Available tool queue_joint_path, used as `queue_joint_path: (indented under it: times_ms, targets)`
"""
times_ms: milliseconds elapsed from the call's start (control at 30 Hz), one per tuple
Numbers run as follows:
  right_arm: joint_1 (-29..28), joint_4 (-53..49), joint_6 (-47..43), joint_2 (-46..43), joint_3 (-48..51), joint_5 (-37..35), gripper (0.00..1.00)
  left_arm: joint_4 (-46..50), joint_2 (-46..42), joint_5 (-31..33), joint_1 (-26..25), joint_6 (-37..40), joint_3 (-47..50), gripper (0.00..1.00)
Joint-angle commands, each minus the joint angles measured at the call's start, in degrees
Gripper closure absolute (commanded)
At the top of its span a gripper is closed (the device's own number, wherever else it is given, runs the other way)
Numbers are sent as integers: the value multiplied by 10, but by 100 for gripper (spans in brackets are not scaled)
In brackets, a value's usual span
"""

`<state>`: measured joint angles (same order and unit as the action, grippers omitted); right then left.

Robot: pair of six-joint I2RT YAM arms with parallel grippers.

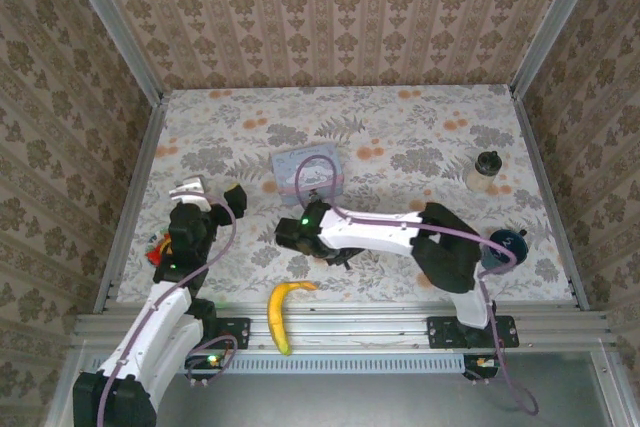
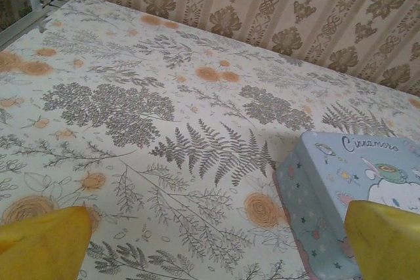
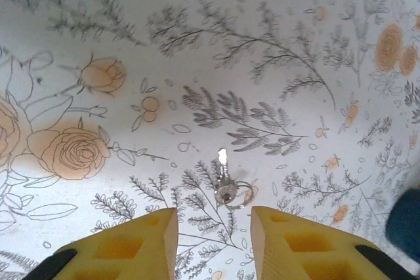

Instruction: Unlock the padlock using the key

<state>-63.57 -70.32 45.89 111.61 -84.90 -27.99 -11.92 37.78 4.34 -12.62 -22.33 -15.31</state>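
Right gripper [image 3: 213, 227], parted and gripping nothing, stands just near of the key [image 3: 225, 185]; left gripper [image 2: 213, 247] gapes wide.

Matt print underneath, bright metal lying on it.
The bench [image 3: 98, 18] has a smooth, matt floral covering; whether cloth or paper is unclear. The key [image 3: 224, 175] is glossy, silvery metal on a thin polished ring. The right pincer [image 3: 213, 240] has yellow fingers [image 3: 125, 247] of dull moulded plastic. The pale blue tin [image 2: 321, 195] has a smooth printed finish with a faint sheen. The banana [image 1: 281, 312] has smooth, waxy skin, and the rail [image 1: 340, 322] along the near edge is satin grey metal.
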Motion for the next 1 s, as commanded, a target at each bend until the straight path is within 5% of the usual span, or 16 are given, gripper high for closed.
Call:
queue_joint_path:
  times_ms: [0, 400, 967]
  targets:
    - [19, 26, 59, -44, 53, 12, 64, 4, 4, -34, 0, 1, -27, 0]
    - [74, 277, 206, -174, 281, 119, 64, -43, 26, -37, -51, 27, -31, 0]
    - [94, 330, 238, -169, 335, 123, 72, -48, 38, -28, -64, 31, -25, 0]
